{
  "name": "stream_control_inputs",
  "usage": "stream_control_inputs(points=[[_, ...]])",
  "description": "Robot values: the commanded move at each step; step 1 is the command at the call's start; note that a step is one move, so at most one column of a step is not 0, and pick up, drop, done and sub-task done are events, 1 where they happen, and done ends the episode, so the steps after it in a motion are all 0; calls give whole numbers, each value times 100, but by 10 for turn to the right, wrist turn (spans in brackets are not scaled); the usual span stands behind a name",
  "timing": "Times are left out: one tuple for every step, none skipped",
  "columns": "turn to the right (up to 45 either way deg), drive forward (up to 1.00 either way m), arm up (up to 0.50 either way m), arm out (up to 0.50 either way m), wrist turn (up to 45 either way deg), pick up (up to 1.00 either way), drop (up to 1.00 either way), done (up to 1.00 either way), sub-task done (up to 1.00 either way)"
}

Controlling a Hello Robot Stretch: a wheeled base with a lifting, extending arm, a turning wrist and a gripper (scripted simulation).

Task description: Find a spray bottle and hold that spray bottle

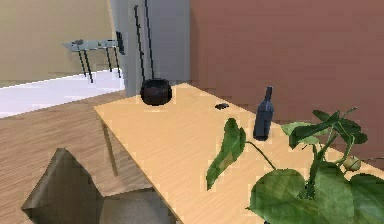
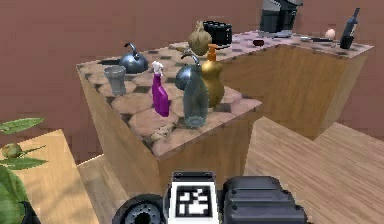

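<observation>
On the stone-topped desk [image 2: 132, 104] in the arm side view, the spray bottle [image 2: 160, 90] is standing upright, a magenta body with a pale head, its long axis running straight up from the desktop. It is sitting toward the desk's near corner, between a grey cup [image 2: 116, 78] at its left and a blue-grey glass bottle [image 2: 193, 98] just beside it at its right. An amber pump bottle is standing behind that glass bottle, and a dark kettle [image 2: 133, 55] is sitting farther back.

At the bottom edge of the same view, the pincer [image 2: 140, 212] is showing as a dark rounded body just left of a white marker square [image 2: 197, 200]. Its far end is not coming clear, so I cannot tell its state or whether it is grasping anything.

From there the spray bottle is lying farther up the picture and slightly to the right, well apart, with the desk's wooden side coming between. By my judgement the coming move is turning on height and reach. The arm is needing to rise to desktop level and extend toward the bottle's body, and the glass bottle crowding its right side is looking like the likeliest thing to get bumped.
</observation>
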Motion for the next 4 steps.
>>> stream_control_inputs(points=[[0,0,0,48,0,0,0,0,0],[0,0,0,0,450,0,0,0,0],[0,0,0,0,450,0,0,0,0],[0,0,0,0,450,0,0,0,0]])
